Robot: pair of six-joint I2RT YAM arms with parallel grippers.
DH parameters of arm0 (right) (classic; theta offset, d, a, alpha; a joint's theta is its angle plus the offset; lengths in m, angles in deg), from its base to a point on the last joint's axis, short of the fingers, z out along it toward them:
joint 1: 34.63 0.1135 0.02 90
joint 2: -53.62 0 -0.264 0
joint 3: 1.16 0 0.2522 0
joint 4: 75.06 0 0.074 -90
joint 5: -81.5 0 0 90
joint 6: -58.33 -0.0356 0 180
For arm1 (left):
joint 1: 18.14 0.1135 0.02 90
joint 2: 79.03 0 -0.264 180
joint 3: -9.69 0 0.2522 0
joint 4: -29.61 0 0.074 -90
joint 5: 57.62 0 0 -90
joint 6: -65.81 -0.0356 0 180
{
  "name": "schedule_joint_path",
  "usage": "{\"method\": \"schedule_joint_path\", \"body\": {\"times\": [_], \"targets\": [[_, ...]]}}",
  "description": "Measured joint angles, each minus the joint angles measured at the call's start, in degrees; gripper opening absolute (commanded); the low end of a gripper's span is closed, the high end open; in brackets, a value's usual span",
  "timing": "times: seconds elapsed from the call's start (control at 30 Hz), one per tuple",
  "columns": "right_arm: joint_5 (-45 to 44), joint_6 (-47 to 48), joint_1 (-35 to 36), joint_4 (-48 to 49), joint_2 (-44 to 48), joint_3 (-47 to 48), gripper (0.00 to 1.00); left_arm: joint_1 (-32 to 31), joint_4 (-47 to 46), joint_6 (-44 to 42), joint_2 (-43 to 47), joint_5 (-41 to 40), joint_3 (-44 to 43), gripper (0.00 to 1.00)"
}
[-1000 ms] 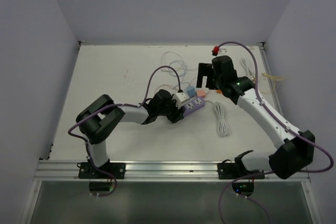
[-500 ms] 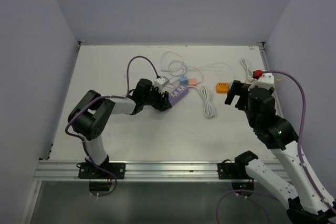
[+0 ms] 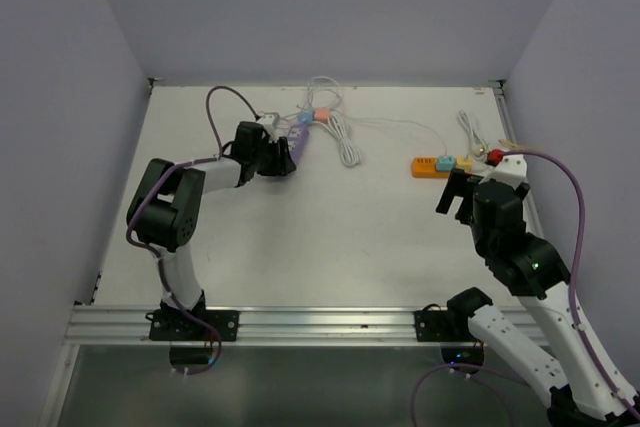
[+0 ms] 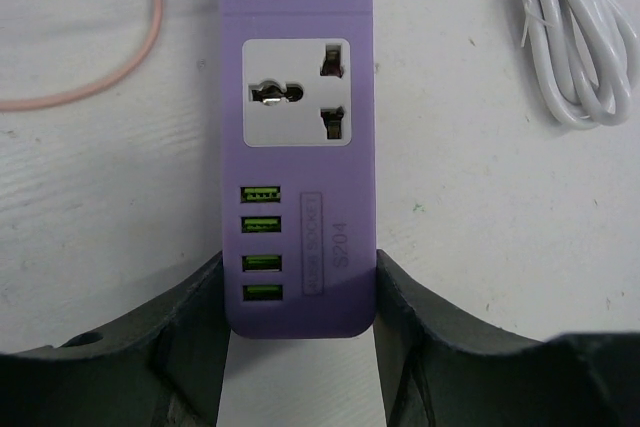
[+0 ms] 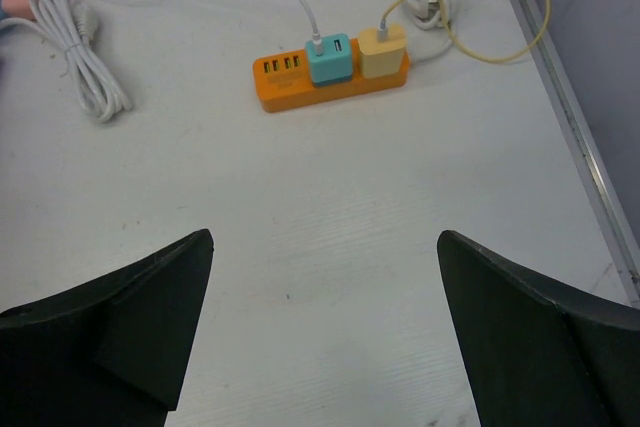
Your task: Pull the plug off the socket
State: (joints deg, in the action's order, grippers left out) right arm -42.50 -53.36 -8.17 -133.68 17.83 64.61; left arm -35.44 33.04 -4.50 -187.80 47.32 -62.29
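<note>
At the right side of the table (image 3: 300, 247), about 3 o'clock in the overhead view, the right gripper (image 5: 325, 317) hangs with its fingers spread wide, holding nothing. Just beyond it, near 2 o'clock, lies an orange power strip (image 5: 330, 77) with a teal plug (image 5: 328, 57) and a yellow plug (image 5: 384, 52) seated side by side.

Farther off, at 11 o'clock, the left gripper (image 4: 300, 277) pinches the near end of a purple power strip (image 4: 300, 147). The two sockets visible there are empty. A white cable bundle (image 4: 575, 47) lies near the strip's right side.

Within the last second the right arm has drawn back from the purple strip at mid-table, and the left arm has dragged that strip to the far left. Whether plugs remain on its far end cannot be told. The seated plugs ahead of the right gripper look like the likely next target.
</note>
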Motion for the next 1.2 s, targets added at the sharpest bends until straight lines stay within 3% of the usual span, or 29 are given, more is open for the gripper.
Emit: {"method": "schedule_joint_path", "body": {"times": [0.33, 0.43, 0.47, 0.63, 0.93, 1.0, 1.2], "targets": [[-1.03, -1.16, 0.00, -1.33, 0.55, -1.49, 0.99, 1.33, 12.87, 0.57, -0.85, -7.45, -6.71, 0.01], [-1.03, -1.38, 0.00, -1.51, 0.55, -1.84, 0.99, 2.69, 14.43, 0.17, -2.47, -8.33, -9.33, 0.09], [-1.03, -1.42, 0.00, -1.51, 0.52, -1.90, 0.99, 3.08, 14.60, 0.04, -2.80, -8.66, -9.84, 0.20], [-1.03, -1.51, 0.00, -1.60, 0.44, -1.90, 0.99, 3.96, 15.61, -0.92, -2.40, -10.56, -9.92, 0.48], [-0.72, -3.26, 0.00, -1.62, -4.13, -1.90, 0.99, 4.28, 24.72, -1.95, 7.15, -14.51, -6.01, 0.73], [-0.76, -3.89, 0.00, -1.62, -5.46, -1.90, 0.99, 4.44, 27.02, -2.60, 11.45, -14.78, -5.60, 0.91], [-1.95, -5.01, -0.02, -1.38, -10.95, -1.77, 0.99, 4.55, 28.89, -4.44, 27.28, -14.01, -3.82, 0.94]]}}
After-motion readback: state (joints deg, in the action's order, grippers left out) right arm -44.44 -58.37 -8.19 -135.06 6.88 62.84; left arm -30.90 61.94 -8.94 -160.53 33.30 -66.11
